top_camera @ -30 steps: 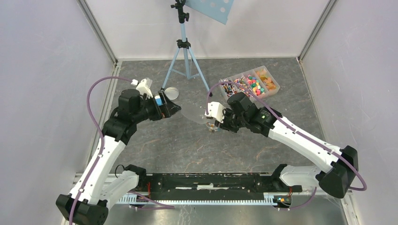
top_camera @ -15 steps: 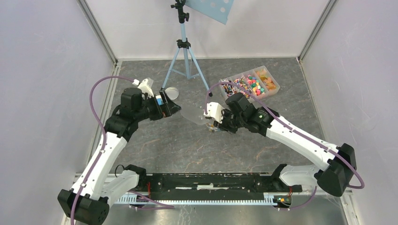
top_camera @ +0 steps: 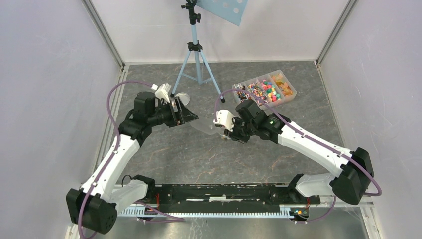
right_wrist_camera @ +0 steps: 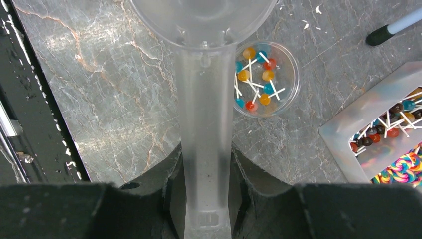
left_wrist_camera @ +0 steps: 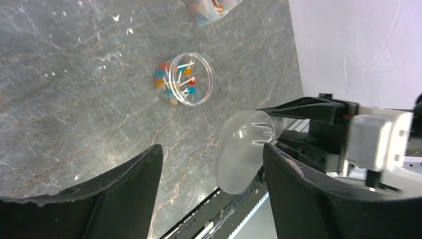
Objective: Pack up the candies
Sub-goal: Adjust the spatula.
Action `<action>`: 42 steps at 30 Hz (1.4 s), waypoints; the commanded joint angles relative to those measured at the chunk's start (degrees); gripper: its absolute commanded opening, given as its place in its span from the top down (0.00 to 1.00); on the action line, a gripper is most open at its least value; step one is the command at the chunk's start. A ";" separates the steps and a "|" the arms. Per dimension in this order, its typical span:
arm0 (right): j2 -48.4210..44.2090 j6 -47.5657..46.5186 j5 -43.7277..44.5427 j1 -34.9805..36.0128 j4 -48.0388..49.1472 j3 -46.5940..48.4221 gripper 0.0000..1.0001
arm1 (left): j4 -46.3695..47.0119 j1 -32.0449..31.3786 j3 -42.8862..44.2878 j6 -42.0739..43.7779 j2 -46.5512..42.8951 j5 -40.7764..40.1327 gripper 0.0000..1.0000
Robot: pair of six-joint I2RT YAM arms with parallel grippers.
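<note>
Right gripper (right_wrist_camera: pixel 206 164) clamped on the scoop (right_wrist_camera: pixel 205 99) handle, which leaves the bowl free and looking empty. Left gripper (left_wrist_camera: pixel 211 172) jaws apart, holding nothing, facing the scoop, probably to assist. On the table (right_wrist_camera: pixel 99 74): divided tray (top_camera: pixel 268 88) has the bulk stock, and the round tub (right_wrist_camera: pixel 266 79) just beside the bowl holds some candies (right_wrist_camera: pixel 256 82).
</note>
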 commanded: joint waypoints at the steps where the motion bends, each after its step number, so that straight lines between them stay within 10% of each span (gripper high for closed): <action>1: -3.33 0.96 -1.89 -0.23 4.11 -0.17 1.00 | 2.59 -0.06 -0.95 -0.80 2.56 4.21 0.23; 12: -11.17 3.52 -6.72 -4.35 12.98 -4.26 1.00 | 3.08 0.14 -4.26 -0.66 4.77 6.52 0.81; 21: -17.25 4.60 -18.97 -11.05 21.16 -10.16 0.96 | 2.93 1.15 -5.30 -1.21 5.89 11.08 0.93; 27: -19.05 8.21 -23.90 -13.20 27.08 -13.16 0.73 | 7.40 1.60 -7.59 -5.67 5.40 16.91 0.98; 42: -19.33 13.00 -31.54 -15.80 31.53 -14.43 0.50 | 9.30 5.56 -9.17 -4.97 5.37 21.33 0.98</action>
